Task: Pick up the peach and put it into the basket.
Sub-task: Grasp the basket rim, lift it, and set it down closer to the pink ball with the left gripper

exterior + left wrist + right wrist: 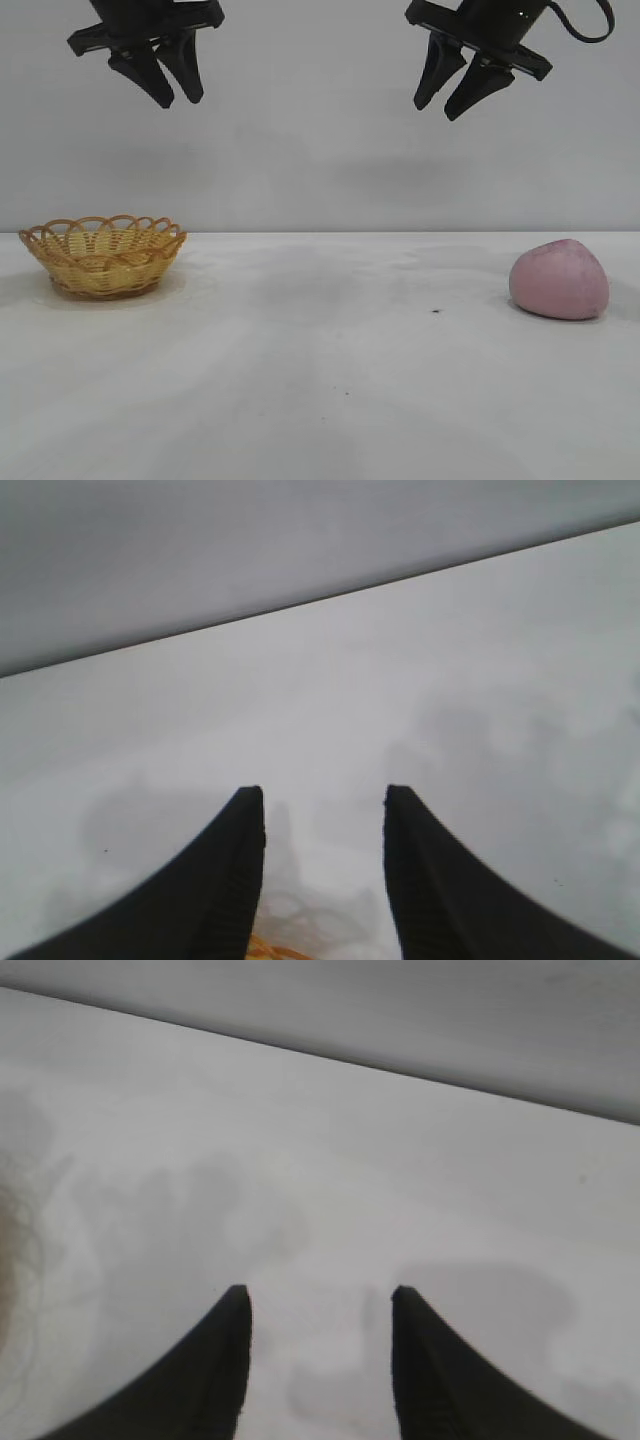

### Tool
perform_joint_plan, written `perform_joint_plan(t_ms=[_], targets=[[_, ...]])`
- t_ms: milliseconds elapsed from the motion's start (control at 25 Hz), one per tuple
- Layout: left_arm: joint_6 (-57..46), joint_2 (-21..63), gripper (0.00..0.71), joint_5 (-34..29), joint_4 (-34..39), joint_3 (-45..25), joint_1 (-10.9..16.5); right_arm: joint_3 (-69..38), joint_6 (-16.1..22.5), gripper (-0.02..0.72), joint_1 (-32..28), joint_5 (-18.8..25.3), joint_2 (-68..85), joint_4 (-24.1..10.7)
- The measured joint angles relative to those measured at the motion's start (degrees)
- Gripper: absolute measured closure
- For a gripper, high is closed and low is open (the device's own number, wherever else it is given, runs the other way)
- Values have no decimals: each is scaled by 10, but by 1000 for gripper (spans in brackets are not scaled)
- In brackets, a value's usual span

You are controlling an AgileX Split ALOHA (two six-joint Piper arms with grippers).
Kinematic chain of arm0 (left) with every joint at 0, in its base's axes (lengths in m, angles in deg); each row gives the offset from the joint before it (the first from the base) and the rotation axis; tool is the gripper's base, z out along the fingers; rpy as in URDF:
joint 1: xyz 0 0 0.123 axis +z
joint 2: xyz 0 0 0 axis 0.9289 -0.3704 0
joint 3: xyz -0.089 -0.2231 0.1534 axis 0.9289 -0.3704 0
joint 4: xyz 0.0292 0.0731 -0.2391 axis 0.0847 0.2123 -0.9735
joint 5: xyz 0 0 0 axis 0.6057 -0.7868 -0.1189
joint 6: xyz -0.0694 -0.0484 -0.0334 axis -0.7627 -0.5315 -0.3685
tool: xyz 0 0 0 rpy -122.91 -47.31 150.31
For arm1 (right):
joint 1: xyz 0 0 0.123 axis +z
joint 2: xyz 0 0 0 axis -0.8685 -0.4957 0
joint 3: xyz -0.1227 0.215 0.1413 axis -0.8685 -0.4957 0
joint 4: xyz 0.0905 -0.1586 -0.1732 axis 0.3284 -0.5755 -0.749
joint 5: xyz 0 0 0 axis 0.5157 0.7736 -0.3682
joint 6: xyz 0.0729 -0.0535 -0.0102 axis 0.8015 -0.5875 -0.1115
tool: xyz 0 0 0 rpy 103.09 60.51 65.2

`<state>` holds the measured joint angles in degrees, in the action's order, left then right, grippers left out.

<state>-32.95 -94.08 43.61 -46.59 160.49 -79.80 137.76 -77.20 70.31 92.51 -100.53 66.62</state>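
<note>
The left gripper (167, 92) is hanging high over the basket (103, 256), fingers apart and empty. At right, the peach (559, 280) is lying on the table (320, 380), probably slightly outboard of the open-fingered right gripper (452, 100), which should be centring over the fruit's widest part before descending.

The left gripper (170, 88) hangs high up at the left side of the exterior view. Its two black jaws point down. In its own wrist view the left gripper (323, 810) has a gap between the jaws, and nothing sits in the gap. The right gripper (450, 100) hangs high up at the right side, tilted a little. Its jaws point down too. In its wrist view the right gripper (320, 1305) is spread apart and holds nothing.
</note>
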Motion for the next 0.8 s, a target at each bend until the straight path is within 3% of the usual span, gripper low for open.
perform_joint_plan(t_ms=[640, 800], targets=[[0, 0, 465, -6, 2, 0, 0, 0, 0, 381, 0, 0, 0, 0], [-5, 0, 465, -12, 3, 0, 0, 0, 2, 381, 0, 17, 0, -3]])
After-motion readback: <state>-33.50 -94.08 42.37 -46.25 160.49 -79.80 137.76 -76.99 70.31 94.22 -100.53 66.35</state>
